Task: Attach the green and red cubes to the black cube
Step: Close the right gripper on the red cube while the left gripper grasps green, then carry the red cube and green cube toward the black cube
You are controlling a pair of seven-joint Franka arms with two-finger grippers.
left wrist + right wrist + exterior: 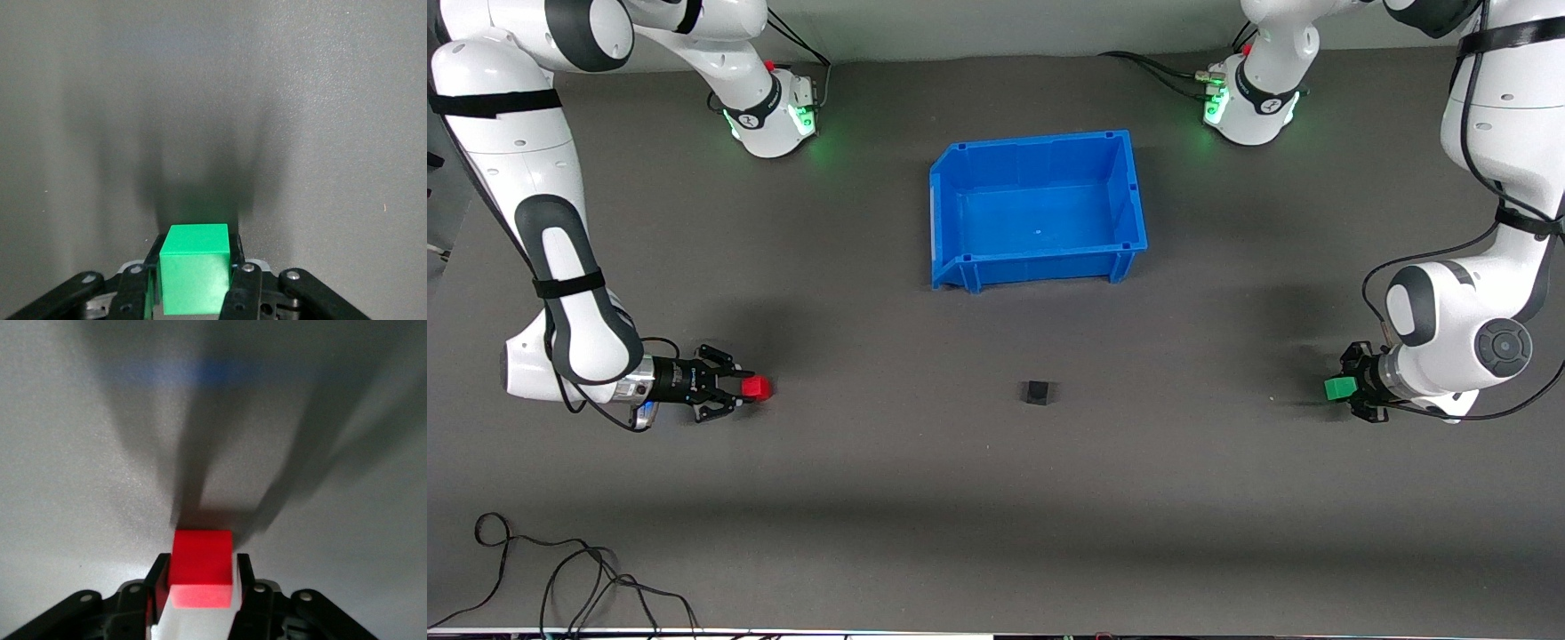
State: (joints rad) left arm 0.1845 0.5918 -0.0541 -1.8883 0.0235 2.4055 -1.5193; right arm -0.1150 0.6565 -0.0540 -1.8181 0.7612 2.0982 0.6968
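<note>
A cable (560, 578) is lying nearest the camera, at the table's seven o'clock. The black cube (1037, 392) is sitting at the centre, nearer the camera than the blue bin (1038, 209) at twelve. At nine o'clock the right gripper (745, 388) is closing on the red cube (757, 387); at three the left gripper (1344, 388) is clamping the green cube (1339, 388). Both are seemingly just above the table. The cubes are looking light, rigid and smooth, best held by two flat side faces, leaving the mating face bare.
</note>
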